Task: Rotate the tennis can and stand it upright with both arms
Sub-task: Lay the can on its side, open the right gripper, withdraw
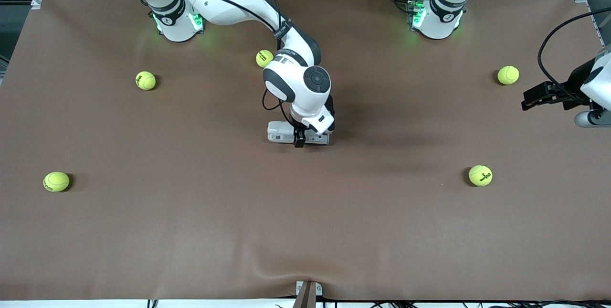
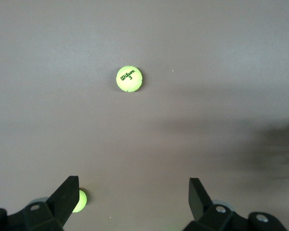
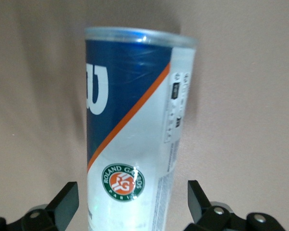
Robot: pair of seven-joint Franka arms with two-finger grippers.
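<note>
The tennis can lies on its side at the middle of the brown table. In the right wrist view the tennis can shows a navy and white label, an orange-red stripe and a silver rim. My right gripper hangs low over it. The right gripper is open, one finger on each side of the can's white end, with a gap on both sides. My left gripper waits in the air over the left arm's end of the table. The left gripper is open and holds nothing.
Several yellow-green tennis balls lie scattered on the table: one close to the right arm's forearm, others farther out. Below the left gripper lie a ball and a second ball partly hidden by a finger.
</note>
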